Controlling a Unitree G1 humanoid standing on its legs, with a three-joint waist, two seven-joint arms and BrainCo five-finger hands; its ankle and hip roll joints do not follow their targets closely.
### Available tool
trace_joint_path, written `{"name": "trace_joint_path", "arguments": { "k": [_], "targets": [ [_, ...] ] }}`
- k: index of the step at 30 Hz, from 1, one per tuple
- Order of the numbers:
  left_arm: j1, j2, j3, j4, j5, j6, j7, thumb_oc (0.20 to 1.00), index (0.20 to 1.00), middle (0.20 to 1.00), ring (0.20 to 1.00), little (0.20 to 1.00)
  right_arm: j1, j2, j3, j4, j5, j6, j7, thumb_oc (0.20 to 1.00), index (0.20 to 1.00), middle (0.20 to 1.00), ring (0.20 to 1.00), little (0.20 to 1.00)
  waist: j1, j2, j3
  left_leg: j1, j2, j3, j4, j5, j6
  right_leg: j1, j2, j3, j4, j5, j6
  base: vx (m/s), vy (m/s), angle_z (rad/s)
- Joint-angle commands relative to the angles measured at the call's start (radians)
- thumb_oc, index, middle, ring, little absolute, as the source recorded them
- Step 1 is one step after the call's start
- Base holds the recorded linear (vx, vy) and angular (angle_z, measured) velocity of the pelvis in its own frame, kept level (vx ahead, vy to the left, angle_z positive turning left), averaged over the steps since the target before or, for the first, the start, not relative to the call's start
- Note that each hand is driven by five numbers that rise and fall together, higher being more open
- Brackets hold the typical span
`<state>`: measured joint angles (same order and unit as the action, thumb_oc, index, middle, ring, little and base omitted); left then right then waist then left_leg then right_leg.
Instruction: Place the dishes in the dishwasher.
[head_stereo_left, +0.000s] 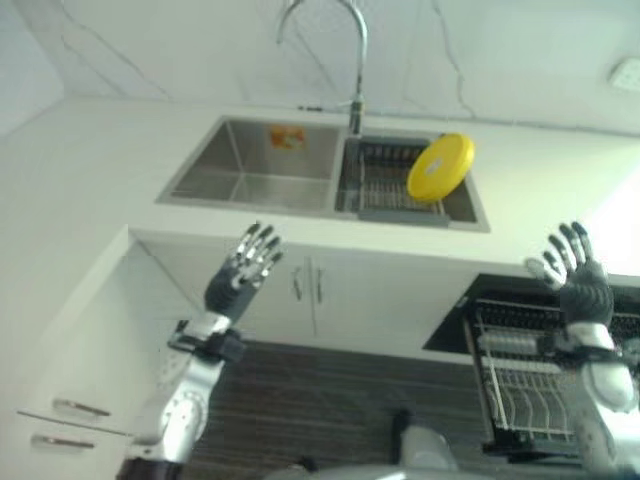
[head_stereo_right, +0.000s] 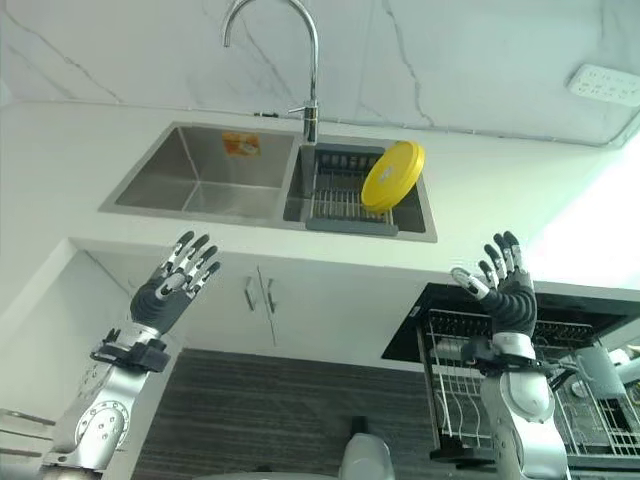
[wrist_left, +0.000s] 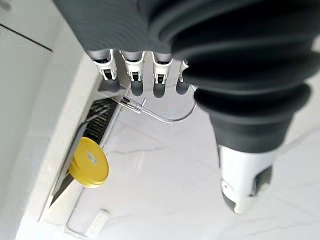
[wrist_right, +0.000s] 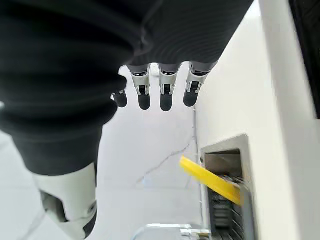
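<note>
Right hand (head_stereo_right: 505, 285), fingers spread and holding nothing, is raised above the pulled-out dishwasher rack (head_stereo_right: 470, 400). Left hand (head_stereo_right: 175, 285), likewise spread and empty, is raised before the cabinet doors (head_stereo_right: 255, 295). The yellow plate (head_stereo_right: 392, 176) leans on edge in the drying rack (head_stereo_right: 335, 200) in the sink's (head_stereo_right: 190, 180) right-hand basin, beyond both hands and up-left of the right one, which appears nearer. The right wrist view shows the plate edge-on; the left wrist view shows its round face and the faucet (wrist_left: 165, 116).
</note>
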<state>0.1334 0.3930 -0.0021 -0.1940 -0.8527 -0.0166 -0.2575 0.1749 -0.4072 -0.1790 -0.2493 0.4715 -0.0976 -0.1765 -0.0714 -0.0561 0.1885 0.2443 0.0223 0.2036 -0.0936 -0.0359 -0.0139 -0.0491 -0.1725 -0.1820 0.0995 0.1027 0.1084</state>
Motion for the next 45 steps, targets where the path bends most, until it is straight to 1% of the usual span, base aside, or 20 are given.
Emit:
{"name": "trace_joint_path", "arguments": {
  "k": [1, 6, 9, 10, 11, 12, 13, 14, 15, 18, 19, 23, 25, 26, 28, 29, 31, 33, 39, 45],
  "targets": [
    [-0.072, 0.013, 0.014, -0.070, -0.019, -0.007, 0.001, 1.000, 1.000, 1.000, 1.000, 1.000, -0.056, -0.010, -0.047, -0.050, -0.017, -0.029, -0.013, 1.000, 1.000, 1.000, 1.000, 1.000, -0.022, 0.017, -0.005, -0.068, 0.012, -0.035, 0.006, -0.006, 0.004, 0.049, 0.063, -0.011, 0.022, -0.002, 0.059, 0.09, -0.125, -0.11],
    [-0.022, 0.004, 0.028, -0.082, -0.047, 0.005, 0.010, 1.000, 1.000, 1.000, 1.000, 1.000, -0.011, -0.027, -0.061, -0.065, -0.007, 0.003, 0.032, 1.000, 1.000, 1.000, 1.000, 1.000, -0.030, 0.024, -0.028, -0.052, 0.031, 0.008, 0.022, -0.004, -0.008, 0.117, 0.103, 0.022, -0.058, -0.097, 0.008, 0.09, -0.133, -0.15],
    [0.018, 0.006, 0.027, -0.105, -0.036, -0.009, -0.006, 1.000, 1.000, 1.000, 1.000, 1.000, 0.007, -0.073, -0.091, -0.066, 0.019, 0.021, 0.056, 1.000, 1.000, 1.000, 1.000, 1.000, -0.030, 0.008, -0.012, -0.163, 0.083, 0.044, 0.308, 0.035, -0.077, 0.152, 0.095, 0.048, -0.112, -0.089, -0.032, 0.05, -0.081, -0.19],
    [0.020, 0.005, 0.027, -0.105, -0.035, -0.011, -0.007, 1.000, 1.000, 1.000, 1.000, 1.000, 0.007, -0.076, -0.092, -0.065, 0.022, 0.022, 0.058, 1.000, 1.000, 1.000, 1.000, 1.000, -0.029, 0.009, -0.010, -0.180, 0.088, 0.036, 0.326, 0.043, -0.082, 0.156, 0.095, 0.049, -0.116, -0.088, -0.034, 0.10, 0.033, -0.05],
    [0.026, 0.001, 0.026, -0.104, -0.031, -0.015, -0.011, 1.000, 1.000, 1.000, 1.000, 1.000, 0.008, -0.081, -0.094, -0.061, 0.023, 0.028, 0.063, 1.000, 1.000, 1.000, 1.000, 1.000, -0.025, 0.011, -0.007, -0.208, 0.092, 0.026, 0.317, 0.048, -0.086, 0.167, 0.095, 0.053, -0.129, -0.086, -0.031, 0.17, 0.153, 0.04],
    [0.036, 0.001, 0.031, -0.108, -0.031, -0.014, -0.021, 1.000, 1.000, 1.000, 1.000, 1.000, 0.004, -0.088, -0.098, -0.062, 0.025, 0.043, 0.065, 1.000, 1.000, 1.000, 1.000, 1.000, -0.021, 0.014, -0.008, -0.200, 0.084, 0.037, 0.244, 0.027, -0.075, 0.176, 0.089, 0.051, -0.144, -0.083, -0.017, 0.23, 0.225, 0.01],
    [0.042, 0.003, 0.034, -0.112, -0.032, -0.014, -0.027, 1.000, 1.000, 1.000, 1.000, 1.000, -0.001, -0.091, -0.097, -0.060, 0.023, 0.051, 0.067, 1.000, 1.000, 1.000, 1.000, 1.000, -0.016, 0.021, -0.008, -0.190, 0.082, 0.046, 0.163, 0.038, -0.072, 0.184, 0.088, 0.050, -0.158, -0.082, -0.005, 0.30, 0.304, -0.11],
    [0.046, 0.007, 0.038, -0.118, -0.032, -0.014, -0.035, 1.000, 1.000, 1.000, 1.000, 1.000, -0.010, -0.091, -0.093, -0.054, 0.004, 0.054, 0.048, 1.000, 1.000, 1.000, 1.000, 1.000, -0.004, 0.033, -0.004, -0.188, 0.080, 0.057, 0.041, 0.091, -0.073, 0.200, 0.085, 0.048, -0.177, -0.082, 0.010, 0.29, 0.346, -0.40],
    [0.017, 0.003, 0.025, -0.097, -0.035, -0.020, -0.024, 1.000, 1.000, 1.000, 1.000, 1.000, -0.036, -0.089, -0.081, -0.034, -0.005, 0.047, 0.047, 1.000, 1.000, 1.000, 1.000, 1.000, 0.009, 0.029, 0.000, -0.217, 0.078, 0.059, 0.006, 0.104, -0.064, 0.215, 0.081, 0.045, -0.182, -0.095, 0.015, 0.23, 0.305, -0.28],
    [-0.033, -0.003, -0.005, -0.054, -0.016, -0.034, -0.012, 1.000, 1.000, 1.000, 1.000, 1.000, -0.046, -0.072, -0.075, -0.029, 0.031, 0.027, 0.029, 1.000, 1.000, 1.000, 1.000, 1.000, 0.017, 0.017, -0.013, -0.220, 0.052, 0.004, 0.006, 0.073, -0.048, 0.193, 0.068, 0.021, -0.167, -0.096, 0.033, 0.18, 0.259, 0.15],
    [-0.032, 0.000, -0.001, -0.059, -0.010, -0.030, -0.022, 1.000, 1.000, 1.000, 1.000, 1.000, -0.031, -0.065, -0.083, -0.040, 0.050, 0.028, 0.042, 1.000, 1.000, 1.000, 1.000, 1.000, 0.016, 0.014, -0.018, -0.207, 0.051, 0.008, 0.006, 0.066, -0.044, 0.181, 0.060, 0.005, -0.147, -0.100, 0.039, 0.24, 0.260, -0.29],
    [-0.040, 0.026, -0.003, -0.062, 0.025, -0.014, -0.015, 1.000, 1.000, 1.000, 1.000, 1.000, -0.015, -0.048, -0.080, -0.035, 0.088, 0.046, 0.039, 1.000, 1.000, 1.000, 1.000, 1.000, 0.037, -0.008, -0.015, -0.198, 0.064, 0.016, 0.006, 0.061, -0.028, 0.128, 0.037, -0.071, 0.001, -0.095, 0.064, 0.18, 0.171, -0.03],
    [-0.041, 0.037, -0.004, -0.059, 0.055, -0.026, -0.018, 1.000, 1.000, 1.000, 1.000, 1.000, -0.015, -0.035, -0.078, -0.029, 0.122, 0.060, 0.050, 1.000, 1.000, 1.000, 1.000, 1.000, 0.040, -0.017, -0.004, -0.199, 0.074, 0.015, 0.006, 0.064, -0.019, 0.093, 0.049, -0.071, 0.103, -0.078, 0.077, 0.09, 0.053, -0.17],
    [-0.041, 0.040, -0.005, -0.066, 0.070, -0.029, -0.015, 1.000, 1.000, 1.000, 1.000, 1.000, -0.017, -0.029, -0.069, -0.029, 0.124, 0.063, 0.057, 1.000, 1.000, 1.000, 1.000, 1.000, 0.041, -0.024, 0.002, -0.203, 0.082, 0.019, 0.006, 0.067, -0.019, 0.074, 0.058, -0.058, 0.113, -0.079, 0.078, 0.05, -0.010, -0.17],
    [-0.051, 0.049, -0.009, -0.072, 0.089, -0.031, -0.008, 1.000, 1.000, 1.000, 1.000, 1.000, -0.021, -0.021, -0.062, -0.023, 0.117, 0.056, 0.058, 1.000, 1.000, 1.000, 1.000, 1.000, 0.047, -0.036, 0.009, -0.208, 0.096, 0.023, 0.006, 0.067, -0.030, 0.075, 0.056, -0.077, 0.032, -0.083, 0.068, 0.03, -0.138, -0.11],
    [-0.071, 0.064, -0.011, -0.076, 0.090, -0.028, 0.015, 1.000, 1.000, 1.000, 1.000, 1.000, -0.030, -0.024, -0.054, -0.017, 0.145, 0.049, 0.051, 1.000, 1.000, 1.000, 1.000, 1.000, 0.056, -0.048, 0.012, -0.208, 0.105, 0.036, 0.006, 0.063, -0.043, 0.080, 0.041, -0.119, -0.062, -0.068, 0.066, 0.03, -0.216, -0.25],
    [-0.069, 0.082, -0.004, -0.065, 0.096, -0.040, 0.017, 1.000, 1.000, 1.000, 1.000, 1.000, -0.027, -0.036, -0.044, -0.009, 0.166, 0.031, 0.038, 1.000, 1.000, 1.000, 1.000, 1.000, 0.060, -0.063, 0.027, -0.192, 0.097, 0.051, 0.006, 0.059, -0.036, 0.075, 0.019, -0.129, -0.054, -0.007, 0.071, 0.06, -0.234, -0.38],
    [-0.070, 0.079, -0.015, -0.082, 0.114, -0.035, 0.039, 1.000, 1.000, 1.000, 1.000, 1.000, -0.051, -0.034, -0.019, -0.011, 0.156, 0.046, -0.014, 1.000, 1.000, 1.000, 1.000, 1.000, 0.065, -0.045, 0.033, -0.178, 0.098, 0.022, 0.006, 0.054, -0.037, 0.100, 0.042, -0.113, -0.110, -0.033, 0.060, 0.10, -0.238, -0.03],
    [-0.066, 0.064, -0.020, -0.093, 0.106, -0.033, 0.059, 1.000, 1.000, 1.000, 1.000, 1.000, -0.078, -0.042, 0.019, 0.015, 0.135, 0.140, -0.046, 1.000, 1.000, 1.000, 1.000, 1.000, 0.072, -0.015, -0.008, -0.147, 0.069, 0.012, 0.006, 0.028, -0.032, 0.170, 0.055, -0.099, -0.183, -0.052, 0.041, 0.05, -0.084, -0.03],
    [-0.084, 0.053, -0.038, -0.091, 0.104, -0.051, 0.094, 1.000, 1.000, 1.000, 1.000, 1.000, -0.122, -0.052, 0.051, 0.000, 0.085, 0.158, -0.022, 1.000, 1.000, 1.000, 1.000, 1.000, 0.050, 0.015, -0.036, -0.111, 0.054, 0.011, 0.006, 0.008, -0.031, 0.189, 0.054, -0.077, -0.187, -0.065, 0.033, 0.03, -0.017, -0.06]
  ]
}}
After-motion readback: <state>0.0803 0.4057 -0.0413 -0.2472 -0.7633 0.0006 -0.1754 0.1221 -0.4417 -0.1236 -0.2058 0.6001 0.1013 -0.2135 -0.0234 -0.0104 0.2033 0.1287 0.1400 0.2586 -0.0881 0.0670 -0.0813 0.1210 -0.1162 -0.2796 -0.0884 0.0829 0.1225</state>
